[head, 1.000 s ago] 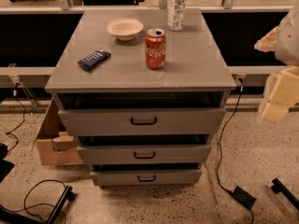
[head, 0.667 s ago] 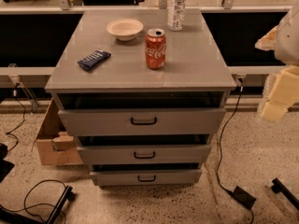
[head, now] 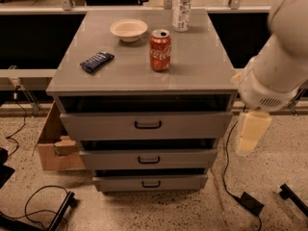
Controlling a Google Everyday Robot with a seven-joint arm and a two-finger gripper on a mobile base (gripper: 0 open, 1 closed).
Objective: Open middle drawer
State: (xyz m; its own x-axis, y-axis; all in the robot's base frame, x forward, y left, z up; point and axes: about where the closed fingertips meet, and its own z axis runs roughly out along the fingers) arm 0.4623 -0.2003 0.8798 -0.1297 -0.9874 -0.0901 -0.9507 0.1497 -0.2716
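The grey cabinet (head: 144, 83) has three drawers. The middle drawer (head: 183, 159) is a wide grey flat front with a small black bar handle (head: 148, 160), and it looks closed. The taller top drawer (head: 192, 125) is above it and the lowest drawer (head: 178, 182) is below it. My gripper (head: 252, 132) hangs as a cream-coloured piece below the white arm (head: 279, 66), to the right of the cabinet at about the height of the top and middle drawers. It is apart from the cabinet and touches nothing.
On the cabinet top stand a white bowl (head: 128, 29), a red soda can (head: 160, 50), a blue snack bar (head: 96, 61) and a water bottle (head: 182, 6). A cardboard box (head: 50, 150) sits on the floor to the left. Cables and a black adapter (head: 251, 203) lie on the floor.
My arm and gripper have moved left and down, closer to the cabinet's right side. The drawers and the things on top have not moved.
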